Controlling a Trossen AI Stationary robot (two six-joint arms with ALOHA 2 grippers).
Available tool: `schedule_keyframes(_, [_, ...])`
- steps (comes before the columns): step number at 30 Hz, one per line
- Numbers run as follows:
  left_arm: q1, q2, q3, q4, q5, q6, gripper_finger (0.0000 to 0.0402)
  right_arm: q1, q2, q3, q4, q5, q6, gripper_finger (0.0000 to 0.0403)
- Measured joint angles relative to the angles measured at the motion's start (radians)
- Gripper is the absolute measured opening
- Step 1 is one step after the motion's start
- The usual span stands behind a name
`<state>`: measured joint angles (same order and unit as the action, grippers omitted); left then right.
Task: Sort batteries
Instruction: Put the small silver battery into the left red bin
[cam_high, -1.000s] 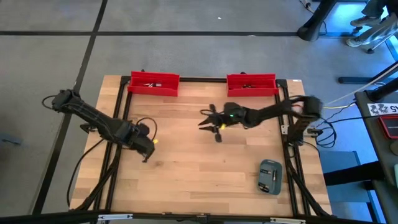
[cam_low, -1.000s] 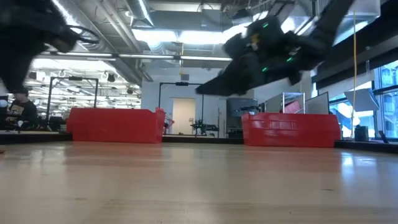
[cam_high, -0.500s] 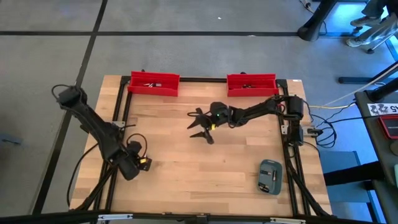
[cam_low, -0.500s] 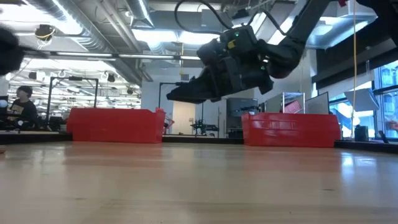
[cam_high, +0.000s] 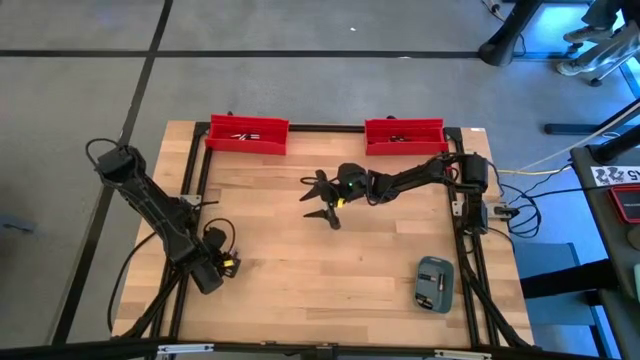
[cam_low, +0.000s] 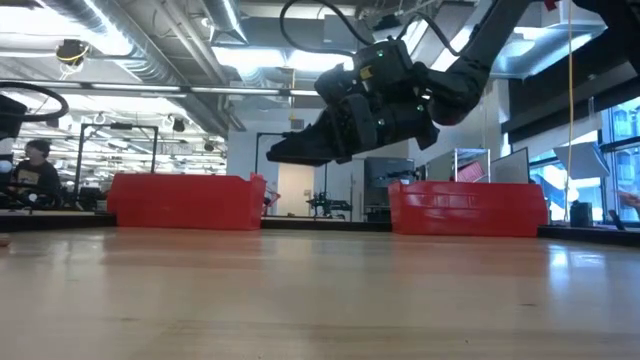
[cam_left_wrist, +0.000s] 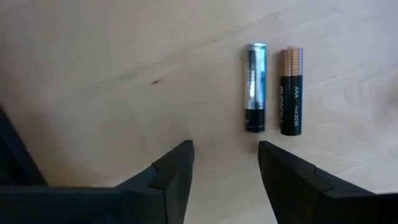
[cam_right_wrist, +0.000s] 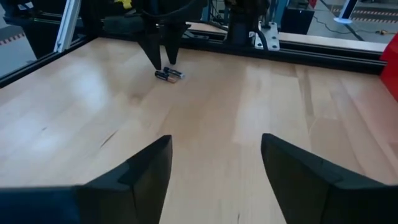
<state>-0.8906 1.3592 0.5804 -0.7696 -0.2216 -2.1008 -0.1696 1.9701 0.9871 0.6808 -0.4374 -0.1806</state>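
Two batteries lie side by side on their long sides on the wooden table, near its front left: a silver-and-black battery (cam_left_wrist: 255, 87) and a black-and-copper battery (cam_left_wrist: 291, 91), also seen far off as the pair of batteries (cam_right_wrist: 169, 74). My left gripper (cam_left_wrist: 225, 165) points down just beside them, open, with nothing between its fingers. In the high view, my left gripper (cam_high: 214, 272) hides them. My right gripper (cam_high: 318, 200) hovers open over the table's middle, well above the wood, as the low view of my right gripper (cam_low: 300, 152) shows.
Two red bins (cam_high: 248, 134) (cam_high: 404, 134) stand at the far edge, the right bin with small dark things inside. A grey-blue case (cam_high: 435, 283) lies at the near right. Bare wood spreads between the two grippers. A person (cam_low: 30, 172) sits in the room beyond.
My left gripper has swung toward the table's near left corner and sunk low over the wood, turning about its own axis. My right gripper has reached toward the table's left, staying at about the same height.
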Motion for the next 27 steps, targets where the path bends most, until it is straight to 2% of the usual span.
schedule_keyframes(9, [0.000,0.005,-0.002,-0.003,-0.013,-0.020,0.0170,0.000,0.000,0.000,-0.003,0.002,0.000,0.0248])
schedule_keyframes(15, [0.000,0.006,-0.002,-0.040,-0.019,-0.093,0.0170,0.000,0.000,0.000,-0.013,0.010,0.000,0.0248])
schedule_keyframes(18, [0.001,0.007,-0.004,-0.070,-0.052,-0.100,0.0168,0.000,0.000,0.000,-0.027,0.010,0.000,0.0247])
schedule_keyframes(22, [0.003,0.009,-0.009,-0.091,-0.134,-0.097,0.0143,0.000,0.000,0.000,-0.041,0.011,0.000,0.0247])
schedule_keyframes(27, [0.003,0.026,-0.009,-0.082,-0.164,-0.067,0.0100,0.000,0.000,0.000,-0.066,0.011,0.000,0.0247])
